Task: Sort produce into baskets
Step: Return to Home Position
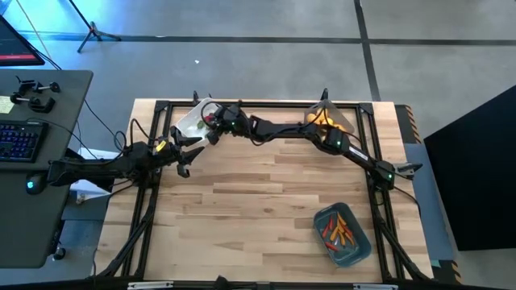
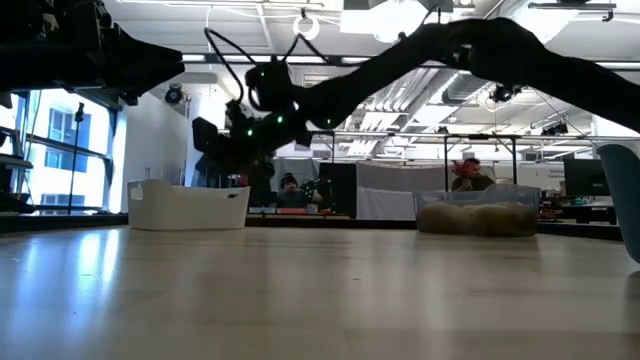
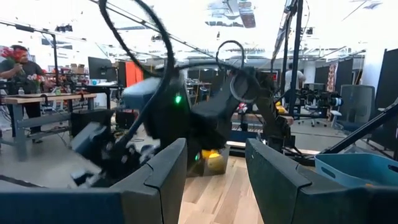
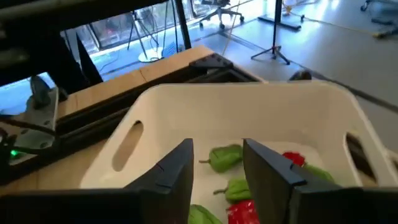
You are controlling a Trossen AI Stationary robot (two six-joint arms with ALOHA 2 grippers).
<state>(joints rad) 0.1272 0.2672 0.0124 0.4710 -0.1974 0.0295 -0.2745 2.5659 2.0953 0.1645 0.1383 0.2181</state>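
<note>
My right gripper [image 4: 217,146] stands open above the white basket [image 4: 249,112], reaching from the right side across to the table's far left [image 1: 211,119]. Below its fingers, green pieces [image 4: 225,157] and red pieces [image 4: 292,159] lie in that basket; nothing sits between the fingers. My left gripper [image 1: 184,157] waits open near the table's left edge, just nearer than the white basket [image 1: 192,122]; it [image 3: 216,146] holds nothing. The translucent grey basket [image 1: 330,119] at the far right holds yellow and orange fruits. The blue-teal basket [image 1: 343,234] at the near right holds thin orange and red pieces.
A black frame [image 1: 242,105] runs around the table's edges. The wide middle of the wooden table [image 1: 258,193] lies bare. A desk with a keyboard [image 1: 20,141] stands left of the table. People show in the room beyond [image 2: 470,172].
</note>
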